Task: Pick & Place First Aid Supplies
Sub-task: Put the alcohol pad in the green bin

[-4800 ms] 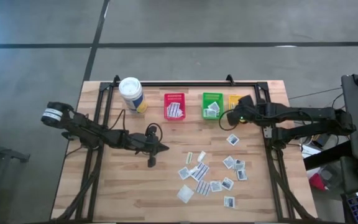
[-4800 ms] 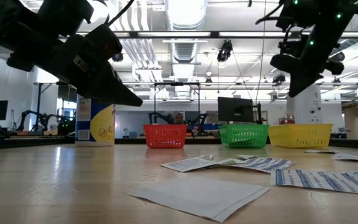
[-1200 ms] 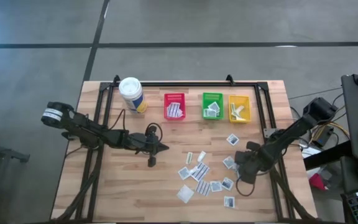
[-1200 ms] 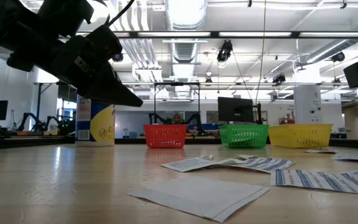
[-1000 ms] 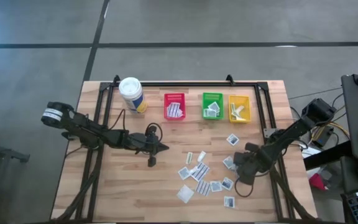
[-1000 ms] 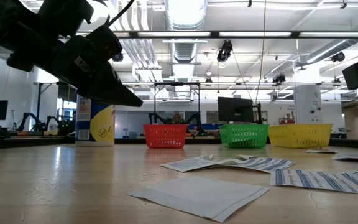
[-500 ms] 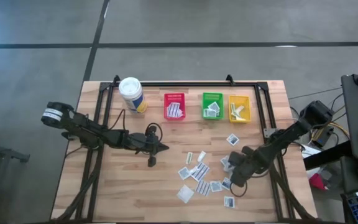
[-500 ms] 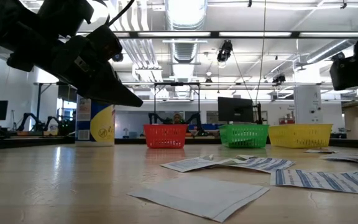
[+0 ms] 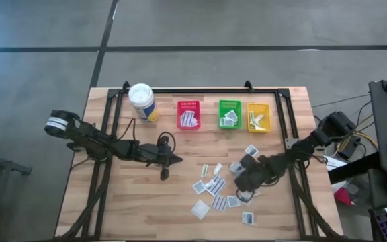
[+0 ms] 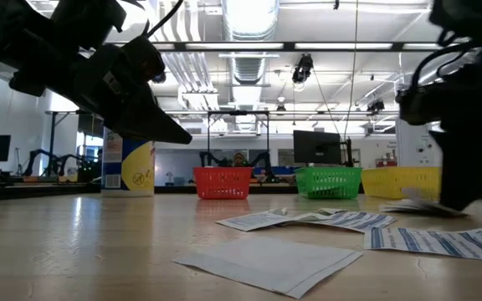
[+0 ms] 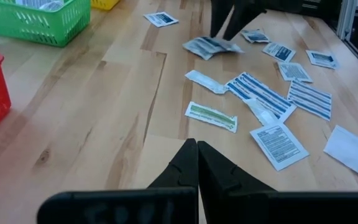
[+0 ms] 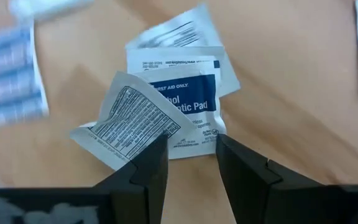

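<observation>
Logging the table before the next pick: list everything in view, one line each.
packets: many, white with dark-blue print, loose on the table's right half; more inside the bins
red bin: one, far edge
green bin: one, beside the red
yellow bin: one, rightmost
canister: one, white with yellow label, far left
table: one, light wood
left gripper: shut, mid-table, empty
right gripper: open, over a small pile of packets

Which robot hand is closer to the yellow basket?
The right one. The right gripper hangs open over the scattered packets, a little in front of the yellow bin. The left gripper, shut, waits farther away, past the red bin.
</observation>
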You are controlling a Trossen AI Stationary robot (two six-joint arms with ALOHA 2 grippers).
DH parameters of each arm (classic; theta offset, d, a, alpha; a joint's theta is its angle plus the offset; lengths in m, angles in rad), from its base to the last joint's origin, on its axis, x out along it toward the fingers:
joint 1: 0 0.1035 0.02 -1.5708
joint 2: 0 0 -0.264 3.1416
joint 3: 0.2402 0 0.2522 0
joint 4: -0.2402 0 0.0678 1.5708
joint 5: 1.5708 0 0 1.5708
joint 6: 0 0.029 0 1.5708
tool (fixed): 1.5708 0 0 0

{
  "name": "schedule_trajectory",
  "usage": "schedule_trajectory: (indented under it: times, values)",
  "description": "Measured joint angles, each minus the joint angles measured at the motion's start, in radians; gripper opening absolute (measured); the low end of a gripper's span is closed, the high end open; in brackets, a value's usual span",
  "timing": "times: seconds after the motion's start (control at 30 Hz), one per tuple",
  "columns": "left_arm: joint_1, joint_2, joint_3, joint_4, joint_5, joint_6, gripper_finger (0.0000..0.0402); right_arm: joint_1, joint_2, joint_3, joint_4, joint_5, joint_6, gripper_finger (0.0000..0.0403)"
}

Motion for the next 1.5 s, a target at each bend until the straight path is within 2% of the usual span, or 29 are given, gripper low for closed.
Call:
schedule_trajectory:
  times: [0.17, 0.37, 0.63, 0.97, 1.13, 1.33, 1.5]
  values:
    - [0.000, 0.000, 0.000, 0.000, 0.002, -0.023, 0.0000, -0.065, 0.040, 0.005, 0.091, 0.018, 0.038, 0.0137]
    - [0.000, 0.035, 0.013, 0.064, 0.002, -0.094, 0.0000, -0.124, 0.088, 0.016, 0.245, 0.020, -0.007, 0.0137]
    - [0.000, 0.179, 0.095, 0.102, 0.003, -0.150, 0.0000, -0.148, 0.083, 0.057, 0.252, 0.034, -0.157, 0.0137]
    - [0.001, 0.335, 0.225, 0.097, 0.011, -0.158, 0.0000, -0.150, 0.046, 0.069, 0.235, 0.038, -0.214, 0.0135]
    - [0.000, 0.378, 0.268, 0.109, 0.054, -0.129, 0.0000, -0.150, 0.044, 0.069, 0.235, 0.026, -0.210, 0.0122]
    - [-0.001, 0.439, 0.343, 0.124, 0.065, -0.009, 0.0000, -0.166, 0.053, 0.069, 0.241, 0.045, -0.192, 0.0105]
    - [0.000, 0.478, 0.401, 0.124, 0.114, 0.073, 0.0000, -0.172, 0.054, 0.068, 0.246, 0.049, -0.193, 0.0094]
